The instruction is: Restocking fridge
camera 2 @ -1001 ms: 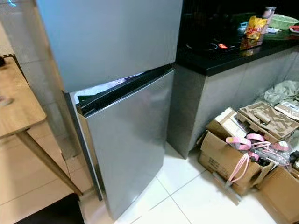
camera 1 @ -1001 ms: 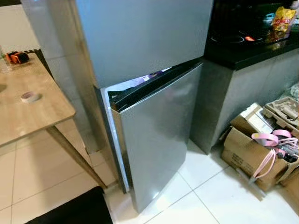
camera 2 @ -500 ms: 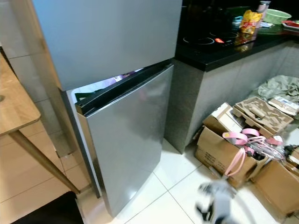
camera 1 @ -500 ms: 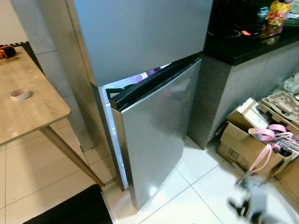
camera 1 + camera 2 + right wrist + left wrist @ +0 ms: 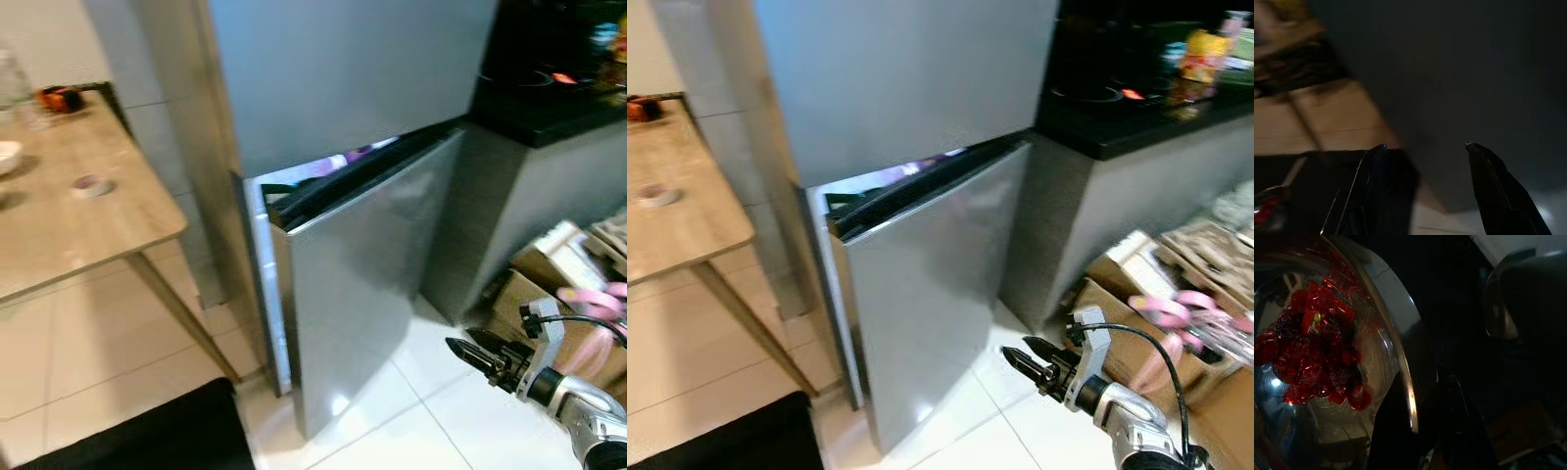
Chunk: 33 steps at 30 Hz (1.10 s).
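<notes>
Restocking is barely starting: we are seeing the fridge's lower door point(image 5: 358, 284) ajar at frame centre. Our right gripper point(image 5: 465, 351), fingers spread, is reaching toward it from lower right. Our left gripper point(image 5: 1418, 431) is pinching a steel bowl point(image 5: 1396, 347) of red sweets point(image 5: 1317, 347).

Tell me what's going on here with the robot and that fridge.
The robot stands facing a silver fridge whose lower door is ajar. Its right gripper, fingers open, is raised in front of that door without touching it. Its left gripper grips the rim of a shiny metal bowl holding red-wrapped items. A wooden table stands to the left and cardboard boxes to the right.
</notes>
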Tool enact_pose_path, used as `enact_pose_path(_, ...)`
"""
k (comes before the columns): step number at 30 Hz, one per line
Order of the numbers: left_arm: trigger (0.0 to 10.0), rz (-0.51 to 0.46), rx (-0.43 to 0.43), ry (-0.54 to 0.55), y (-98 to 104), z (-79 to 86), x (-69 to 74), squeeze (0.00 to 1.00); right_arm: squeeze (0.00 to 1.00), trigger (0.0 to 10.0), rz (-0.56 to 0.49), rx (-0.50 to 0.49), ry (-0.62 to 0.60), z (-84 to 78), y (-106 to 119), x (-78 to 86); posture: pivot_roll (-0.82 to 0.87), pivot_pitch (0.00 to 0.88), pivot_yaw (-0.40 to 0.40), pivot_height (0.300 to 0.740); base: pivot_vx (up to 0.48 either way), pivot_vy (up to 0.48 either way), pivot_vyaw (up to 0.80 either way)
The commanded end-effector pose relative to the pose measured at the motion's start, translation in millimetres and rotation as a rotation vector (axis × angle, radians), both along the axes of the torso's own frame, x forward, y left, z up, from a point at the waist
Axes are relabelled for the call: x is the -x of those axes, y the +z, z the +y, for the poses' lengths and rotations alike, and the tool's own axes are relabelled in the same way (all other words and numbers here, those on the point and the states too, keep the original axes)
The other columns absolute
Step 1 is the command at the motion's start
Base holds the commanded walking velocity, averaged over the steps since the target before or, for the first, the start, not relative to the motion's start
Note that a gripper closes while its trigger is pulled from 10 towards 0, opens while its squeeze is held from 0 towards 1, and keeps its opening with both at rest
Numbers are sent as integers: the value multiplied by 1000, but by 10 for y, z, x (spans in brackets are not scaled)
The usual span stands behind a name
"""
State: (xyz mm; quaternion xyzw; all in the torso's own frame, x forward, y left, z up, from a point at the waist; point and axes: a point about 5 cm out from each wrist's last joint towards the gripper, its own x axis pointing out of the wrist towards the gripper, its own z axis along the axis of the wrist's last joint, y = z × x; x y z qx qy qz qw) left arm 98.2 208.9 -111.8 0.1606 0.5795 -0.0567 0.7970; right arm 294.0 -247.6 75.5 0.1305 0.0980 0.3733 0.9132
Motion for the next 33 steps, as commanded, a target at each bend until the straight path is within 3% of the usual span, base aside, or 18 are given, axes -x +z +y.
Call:
enact_pose_path(1,10000,15,9,-10,-18,-45,45,0,0,10000,-26,-42,59,-12,93,16,-105,11,-4,740,0,0,738)
enact_pose_path(9,10000,16,10,-17,-16,-40,39,0,0,10000,-184,-187,212,-42,600,13,-104,12,-4,740,0,0,739)
enact_pose_path(21,10000,12,31,-19,-20,-88,27,0,0,10000,-192,-207,245,111,671,14,-110,12,-5,740,0,0,739)
enact_pose_path(27,10000,13,45,-14,-17,-82,22,0,0,10000,-292,-286,258,29,976,77,-107,14,-2,740,0,0,423)
enact_pose_path(33,10000,29,45,-22,-23,-84,43,0,0,10000,-430,-208,231,-2,1337,-6,-107,13,-4,740,0,-474,0)
